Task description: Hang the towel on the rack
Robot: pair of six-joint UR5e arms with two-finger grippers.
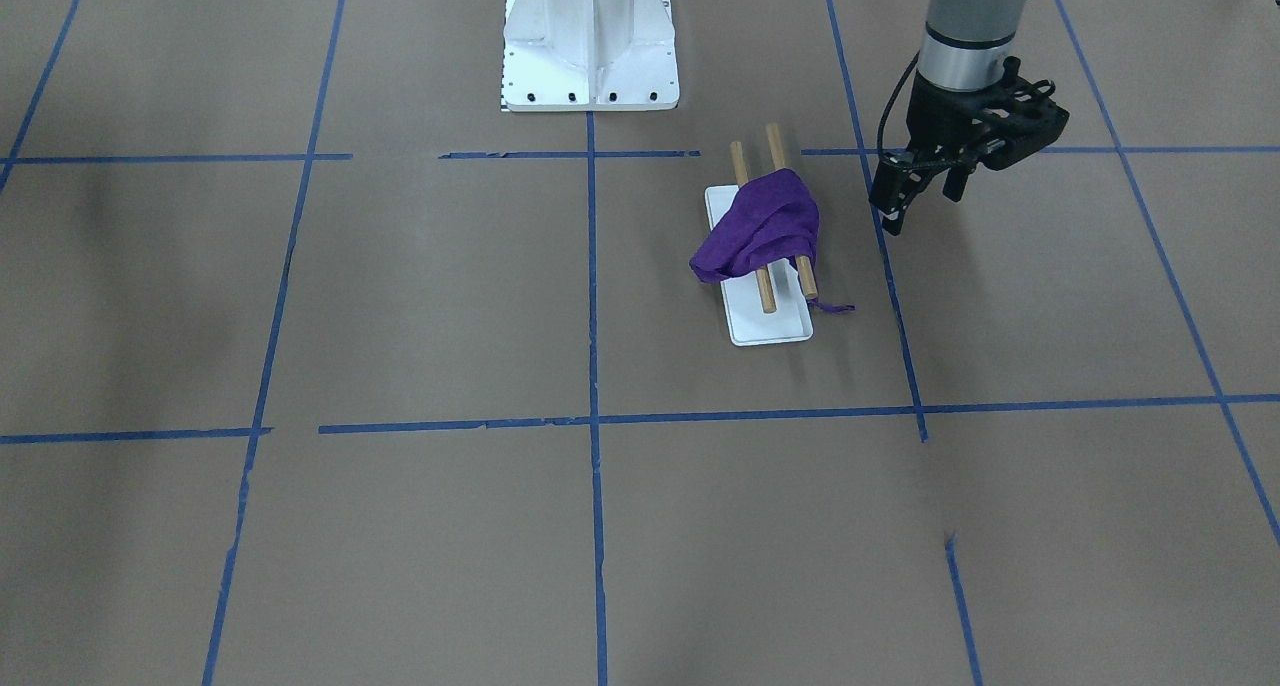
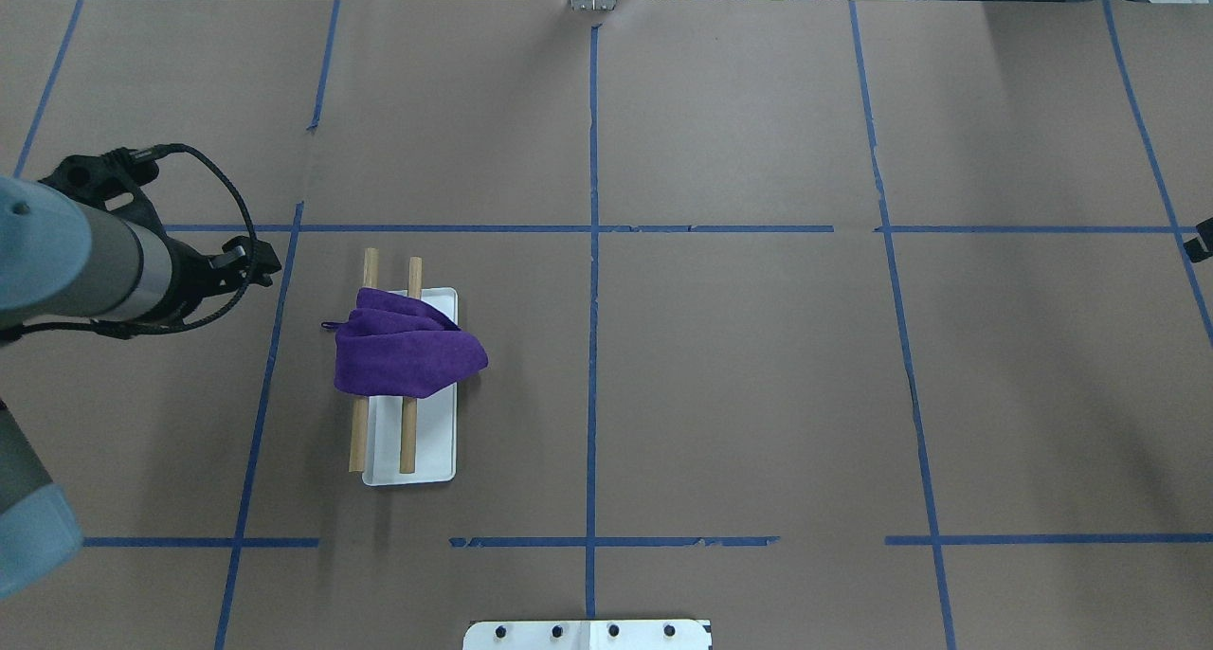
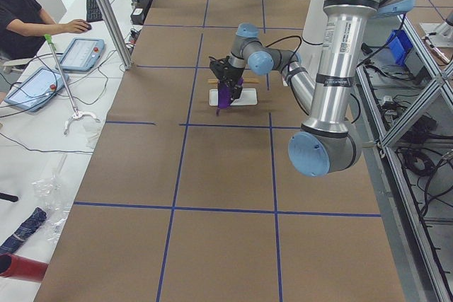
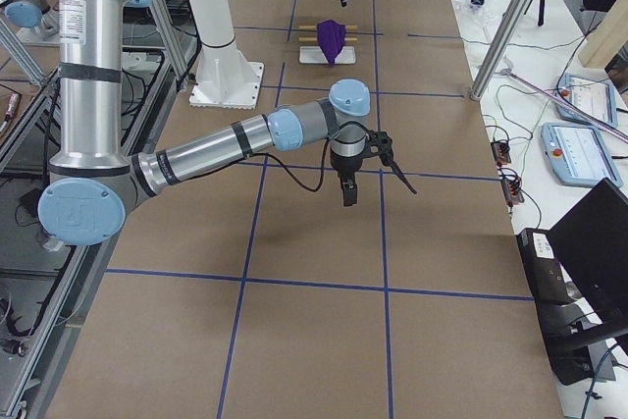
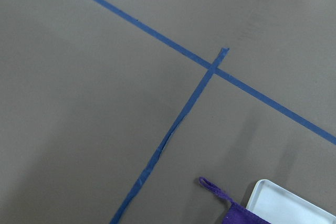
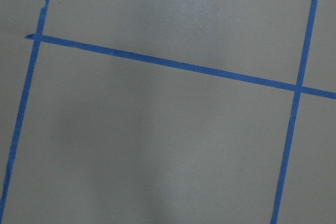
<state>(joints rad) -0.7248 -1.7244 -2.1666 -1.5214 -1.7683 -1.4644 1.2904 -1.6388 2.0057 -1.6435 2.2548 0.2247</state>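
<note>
Brown paper (image 2: 758, 394) over the whole bench, gridded with blue tape (image 2: 592, 347). Left gripper (image 1: 922, 198) hangs above the paper, fingers (image 1: 890, 206) spread wide apart, nothing between them; black cable (image 1: 885, 116) looped beside the wrist. It is clear of the rack, on the side toward the bench's left end, touching neither towel nor rods. Left wrist view: bare paper, a tape crossing, and at the bottom edge a corner of the white tray (image 5: 294, 205) plus the towel's small loop (image 5: 209, 184). Towel (image 1: 762, 228), purple, bunched, lies across both dowel rods (image 1: 765, 291) around their middle; rod ends stick out bare on either side of it. One fold droops past the tray's long edge on the side facing the bench's centre; whether it touches the paper, cannot tell. Rack (image 1: 772, 328) stands in the left half of the bench, roughly midway between the robot-side edge and the operators' edge, rods running parallel to the bench's short ends. Right gripper (image 4: 378, 188) well apart from all this, toward the right end, above bare paper; seen properly only from the side, its fingers spread wide open. Right wrist view: paper and tape only. White bolted pedestal (image 1: 590, 46) at the middle of the robot-side edge. Operator (image 3: 21, 12) seated at a side desk beyond the operators' edge
</note>
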